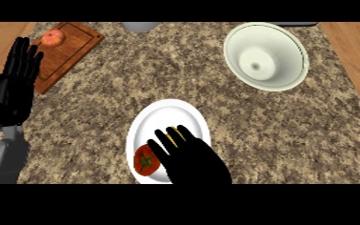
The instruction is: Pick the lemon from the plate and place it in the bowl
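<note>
Nothing is delivered yet: the right hand point(197, 164) lies over the white plate point(165, 112) at lower centre, its fingers covering a sliver of yellow, seemingly the lemon point(174, 130), grasp impossible to tell, while the bowl point(281, 78) at upper right holds nothing.

Even, bright, shadowless light; no glare on the counter point(211, 86).
</note>
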Available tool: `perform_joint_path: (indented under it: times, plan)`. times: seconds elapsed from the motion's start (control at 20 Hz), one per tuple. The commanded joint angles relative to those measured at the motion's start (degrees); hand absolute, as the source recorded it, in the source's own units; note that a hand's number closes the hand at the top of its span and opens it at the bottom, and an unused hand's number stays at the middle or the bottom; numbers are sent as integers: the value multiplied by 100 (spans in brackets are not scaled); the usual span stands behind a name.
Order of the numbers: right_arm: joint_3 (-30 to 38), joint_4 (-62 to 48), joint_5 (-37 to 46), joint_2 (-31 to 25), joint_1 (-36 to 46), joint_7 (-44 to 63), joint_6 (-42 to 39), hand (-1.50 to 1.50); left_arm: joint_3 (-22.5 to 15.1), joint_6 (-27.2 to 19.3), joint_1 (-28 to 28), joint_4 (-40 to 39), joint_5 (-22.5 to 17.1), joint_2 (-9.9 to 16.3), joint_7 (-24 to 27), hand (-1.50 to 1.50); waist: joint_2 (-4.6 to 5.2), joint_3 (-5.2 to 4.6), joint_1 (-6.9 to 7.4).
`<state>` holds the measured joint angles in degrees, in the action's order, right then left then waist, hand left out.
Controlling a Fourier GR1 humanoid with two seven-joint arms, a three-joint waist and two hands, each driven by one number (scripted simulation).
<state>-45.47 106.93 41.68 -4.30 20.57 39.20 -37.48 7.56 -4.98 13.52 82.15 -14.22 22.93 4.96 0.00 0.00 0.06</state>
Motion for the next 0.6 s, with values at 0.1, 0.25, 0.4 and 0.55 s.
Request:
perform_joint_path:
  times: [0.1,0.25,0.4,0.55]
  plan:
    - [-124,-926,719,-240,-311,-957,859,-150,161,96,-235,376,16,11,-156,0,-4,2,27]
    - [380,-1212,687,-174,-51,-1447,683,-150,167,106,215,0,122,-96,-243,0,2,1,0]
    - [197,-1470,949,-93,-290,-1750,1145,-150,8,-49,-59,217,338,-342,-183,0,2,1,6]
    - [492,-1495,872,-188,-185,-2174,962,-150,13,-234,349,224,456,-358,-548,0,3,2,-9]
